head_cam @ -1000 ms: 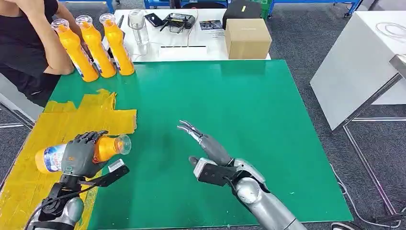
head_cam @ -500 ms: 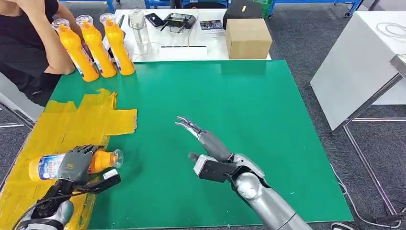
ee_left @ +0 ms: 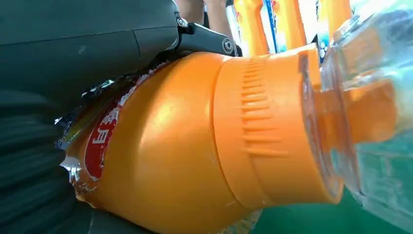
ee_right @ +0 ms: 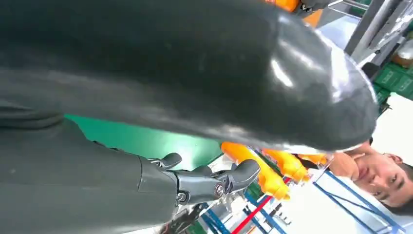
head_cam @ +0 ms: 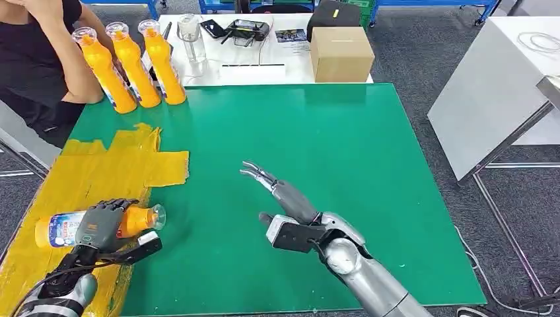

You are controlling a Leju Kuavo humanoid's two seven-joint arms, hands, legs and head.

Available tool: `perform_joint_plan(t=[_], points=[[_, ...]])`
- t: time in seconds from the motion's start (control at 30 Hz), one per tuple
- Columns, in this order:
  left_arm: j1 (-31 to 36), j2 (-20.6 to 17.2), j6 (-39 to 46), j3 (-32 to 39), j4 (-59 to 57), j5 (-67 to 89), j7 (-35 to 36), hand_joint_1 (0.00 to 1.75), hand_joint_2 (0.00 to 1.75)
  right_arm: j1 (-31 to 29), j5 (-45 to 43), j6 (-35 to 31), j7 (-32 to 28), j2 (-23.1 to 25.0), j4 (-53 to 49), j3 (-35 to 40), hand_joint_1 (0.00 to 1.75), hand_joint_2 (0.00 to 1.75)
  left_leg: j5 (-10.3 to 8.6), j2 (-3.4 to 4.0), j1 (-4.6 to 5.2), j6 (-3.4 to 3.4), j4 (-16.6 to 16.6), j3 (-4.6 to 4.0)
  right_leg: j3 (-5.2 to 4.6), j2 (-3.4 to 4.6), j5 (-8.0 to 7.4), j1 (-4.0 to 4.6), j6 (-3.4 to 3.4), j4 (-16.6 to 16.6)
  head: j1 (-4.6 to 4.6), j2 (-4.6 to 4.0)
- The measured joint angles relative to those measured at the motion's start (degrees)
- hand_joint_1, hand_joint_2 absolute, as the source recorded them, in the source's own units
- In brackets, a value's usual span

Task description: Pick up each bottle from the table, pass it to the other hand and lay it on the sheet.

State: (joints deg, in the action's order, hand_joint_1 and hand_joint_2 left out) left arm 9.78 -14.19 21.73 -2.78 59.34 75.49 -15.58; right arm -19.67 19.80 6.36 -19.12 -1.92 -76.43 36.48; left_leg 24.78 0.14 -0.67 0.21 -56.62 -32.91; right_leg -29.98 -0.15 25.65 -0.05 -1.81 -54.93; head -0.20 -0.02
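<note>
Yellow sheet (head_cam: 99, 172): left hand (head_cam: 96, 226) grips bottle (head_cam: 135, 220), seemingly touching it.

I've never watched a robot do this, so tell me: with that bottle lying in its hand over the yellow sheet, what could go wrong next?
The orange bottle is round and lies on its side, so once the left hand lets go it might roll off the yellow sheet onto the green mat. The sheet looks wrinkled, so withdrawing fingers could perhaps snag it. The open right hand hovers near and seems unlikely to interfere.
</note>
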Motion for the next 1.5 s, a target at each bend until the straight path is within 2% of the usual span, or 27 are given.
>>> perform_joint_plan(t=[0.07,0.1,0.13,0.43,1.13,1.23,1.37,1.5], points=[[0.3,-0.3,-2.2,0.0,0.0,-1.2,-1.1,1.75,1.75,-0.1,-0.1,0.0,-0.1,0.0,0.0,0.0,0.0,0.0,0.0,0.0,0.0,0.0,0.0,0.01,0.03,0.0,0.0,0.0,0.0,0.0,0.0,0.0],[0.4,-0.7,-3.6,0.0,-0.1,-2.2,-2.1,1.64,1.75,-0.2,-0.2,0.0,-0.2,0.0,0.1,0.0,0.0,0.0,0.0,0.0,0.0,0.0,0.0,0.02,0.05,0.0,0.0,0.0,0.0,0.0,0.0,0.0],[0.6,-1.4,-4.9,0.0,-0.1,-3.4,-3.3,0.0,1.75,-0.3,-0.2,0.1,-0.2,0.0,0.2,0.1,0.0,0.0,0.0,0.01,0.0,0.0,0.0,0.05,0.04,0.0,0.0,0.0,0.0,0.0,-0.02,0.0],[-1.7,-6.8,-11.7,-0.7,2.0,-13.8,-12.9,0.0,1.75,-1.8,-1.0,0.7,-0.8,-0.3,1.0,0.4,0.0,0.0,0.0,0.11,0.0,-0.01,0.0,0.07,-0.02,0.03,0.01,0.01,0.01,-0.1,0.02,0.0],[-10.2,-13.3,-21.7,-1.4,13.1,-27.7,-19.1,0.0,1.75,-5.7,-2.3,1.0,-0.7,-0.1,3.6,1.6,0.0,0.0,0.01,0.03,0.01,-0.01,0.0,0.02,-0.03,0.02,0.03,0.0,0.03,-0.1,-0.02,0.0],[-11.1,-13.0,-23.2,-1.0,14.8,-32.3,-21.9,0.0,1.75,-6.1,-2.3,1.0,-0.6,0.1,3.9,1.8,0.0,0.0,0.0,0.03,0.01,-0.01,0.0,0.01,-0.08,0.02,0.02,-0.01,0.03,-0.1,0.0,0.0],[-11.7,-9.1,-25.3,-0.5,20.9,-51.5,-24.4,0.0,1.75,-6.0,-1.9,0.4,-0.5,0.5,4.1,2.0,0.0,0.0,-0.02,-0.02,0.01,0.03,0.0,-0.09,-0.16,-0.08,0.02,-0.02,0.03,-0.1,0.02,0.0],[-10.7,-3.1,-35.1,3.0,26.9,-65.8,-24.5,0.0,1.75,-3.8,2.0,-4.5,-0.5,1.6,3.2,1.7,0.0,0.0,-0.02,-0.03,0.04,0.03,0.0,-0.11,-0.15,-0.07,0.01,-0.05,0.01,-0.1,0.02,0.0]])
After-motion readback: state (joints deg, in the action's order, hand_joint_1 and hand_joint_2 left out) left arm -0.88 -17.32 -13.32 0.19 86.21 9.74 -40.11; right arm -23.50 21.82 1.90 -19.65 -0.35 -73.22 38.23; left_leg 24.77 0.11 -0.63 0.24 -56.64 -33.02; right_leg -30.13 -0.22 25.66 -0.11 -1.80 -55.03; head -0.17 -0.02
